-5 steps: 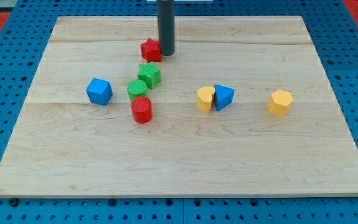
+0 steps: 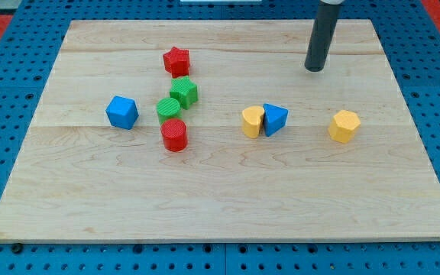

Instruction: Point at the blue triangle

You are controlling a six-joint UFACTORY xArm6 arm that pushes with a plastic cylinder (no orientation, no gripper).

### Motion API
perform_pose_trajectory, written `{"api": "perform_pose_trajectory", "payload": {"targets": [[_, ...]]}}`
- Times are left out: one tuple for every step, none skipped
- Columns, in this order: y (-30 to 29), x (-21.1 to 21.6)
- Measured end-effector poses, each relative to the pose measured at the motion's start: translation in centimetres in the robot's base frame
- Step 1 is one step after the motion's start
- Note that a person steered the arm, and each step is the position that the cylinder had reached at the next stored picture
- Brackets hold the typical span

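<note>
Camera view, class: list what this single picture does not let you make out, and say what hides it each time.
- The rod above my tip: cut off by the view's top edge, so the arm is unseen.
- The yellow block and blue triangle: they sit so close that contact cannot be told.
- The green blocks: the ribbed surfaces blur their exact shapes.
- The wooden board: its underside and supports are hidden by the board itself.

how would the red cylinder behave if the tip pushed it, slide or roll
The red cylinder stands on its flat end, so it would probably slide, not roll. It looks like rigid ribbed plastic, likely light. Pushed toward the view's top, it would likely shove the touching green block.
</note>
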State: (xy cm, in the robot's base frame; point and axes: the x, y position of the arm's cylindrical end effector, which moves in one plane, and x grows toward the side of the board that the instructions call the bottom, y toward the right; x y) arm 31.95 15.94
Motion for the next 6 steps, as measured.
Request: {"api": "perform_pose_trajectory", "payload": {"targets": [[0.3,0.4],[-0.1,4.6],[-2.4,9.5],[-4.7,13.4],[-4.8,13.4],[-4.8,13.4]]}}
